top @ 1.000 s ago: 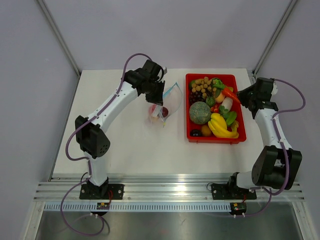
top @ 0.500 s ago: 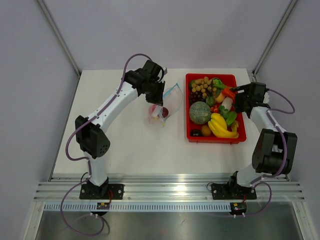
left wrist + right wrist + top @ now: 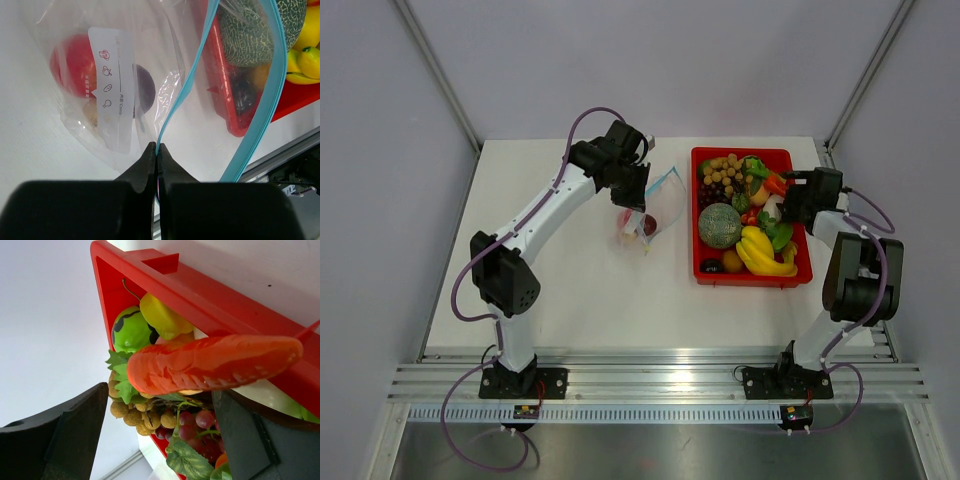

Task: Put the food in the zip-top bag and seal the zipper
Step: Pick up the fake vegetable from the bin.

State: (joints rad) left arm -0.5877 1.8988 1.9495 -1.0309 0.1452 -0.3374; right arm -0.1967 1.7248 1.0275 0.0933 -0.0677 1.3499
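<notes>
The clear zip-top bag (image 3: 658, 205) hangs left of the tray, with my left gripper (image 3: 638, 190) shut on one side of its teal zipper (image 3: 182, 90). The bag's mouth gapes open. Inside lie a red fruit (image 3: 72, 65) and a dark purple one (image 3: 145, 90). My right gripper (image 3: 788, 190) is open at the tray's right rim. Its fingers (image 3: 75, 425) stand wide on either side of the orange-red carrot (image 3: 215, 362), not closed on it. More food fills the tray: melon (image 3: 719, 225), bananas (image 3: 765, 255), brown nuts (image 3: 135, 412), grapes (image 3: 195, 422).
The red tray (image 3: 752, 280) stands right of centre on the white table (image 3: 570, 280). Grey walls close in the back and sides. A metal rail (image 3: 650, 380) runs along the near edge by both arm bases.
My right arm has swung in over the tray's right rim and its jaws have opened wide by the carrot. The left arm and the bag have not moved.
</notes>
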